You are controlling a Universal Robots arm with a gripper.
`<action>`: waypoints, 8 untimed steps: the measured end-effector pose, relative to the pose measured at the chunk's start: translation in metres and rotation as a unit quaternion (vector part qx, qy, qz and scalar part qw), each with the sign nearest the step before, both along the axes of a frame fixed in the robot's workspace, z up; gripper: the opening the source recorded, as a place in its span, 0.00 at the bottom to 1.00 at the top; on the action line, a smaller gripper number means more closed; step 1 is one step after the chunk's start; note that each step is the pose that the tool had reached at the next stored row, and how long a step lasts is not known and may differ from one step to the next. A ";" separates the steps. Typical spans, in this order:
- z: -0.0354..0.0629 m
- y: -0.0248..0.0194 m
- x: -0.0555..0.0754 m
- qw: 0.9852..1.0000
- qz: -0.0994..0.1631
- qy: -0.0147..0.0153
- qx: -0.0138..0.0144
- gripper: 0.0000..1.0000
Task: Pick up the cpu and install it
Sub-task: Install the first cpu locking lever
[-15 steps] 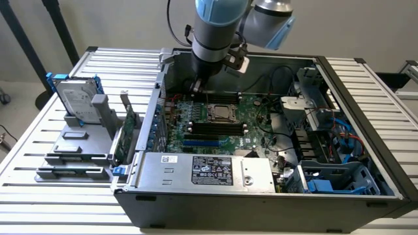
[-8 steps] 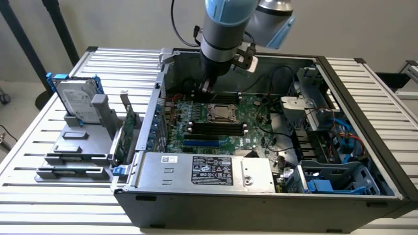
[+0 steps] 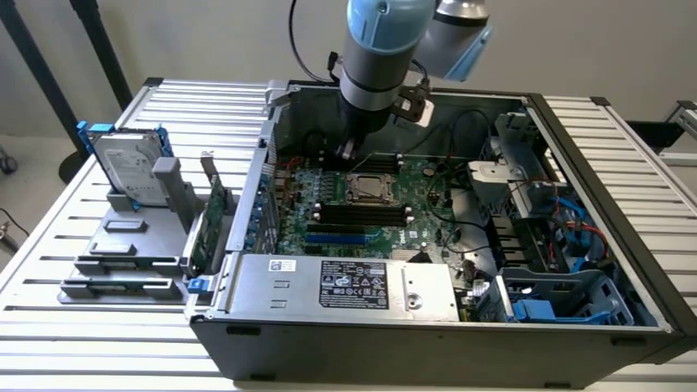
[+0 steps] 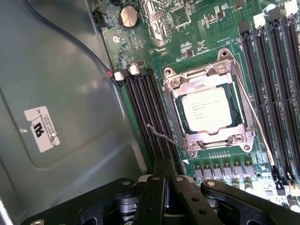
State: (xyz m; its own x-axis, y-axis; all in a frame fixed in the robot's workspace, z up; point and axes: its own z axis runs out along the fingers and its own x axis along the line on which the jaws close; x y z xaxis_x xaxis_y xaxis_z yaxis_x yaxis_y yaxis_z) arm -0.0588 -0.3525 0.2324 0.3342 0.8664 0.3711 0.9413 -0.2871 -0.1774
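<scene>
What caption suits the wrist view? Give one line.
Shut gripper empty above the motherboard, cpu seated in its socket.

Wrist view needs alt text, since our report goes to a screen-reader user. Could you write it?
The cpu sits in its metal socket frame on the green motherboard, with black memory slots beside it. The shut gripper hangs over the board near the socket, holding nothing. The grey case wall carries a white sticker.
</scene>
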 end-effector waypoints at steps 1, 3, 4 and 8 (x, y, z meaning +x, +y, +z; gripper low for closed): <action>-0.0018 0.0000 0.000 1.000 0.000 0.000 0.000 0.11; -0.0056 0.0001 0.000 1.000 0.000 0.000 -0.002 0.11; -0.0071 0.0002 0.000 1.000 0.000 0.000 -0.004 0.11; -0.0121 0.0018 0.000 1.000 -0.001 0.000 -0.012 0.11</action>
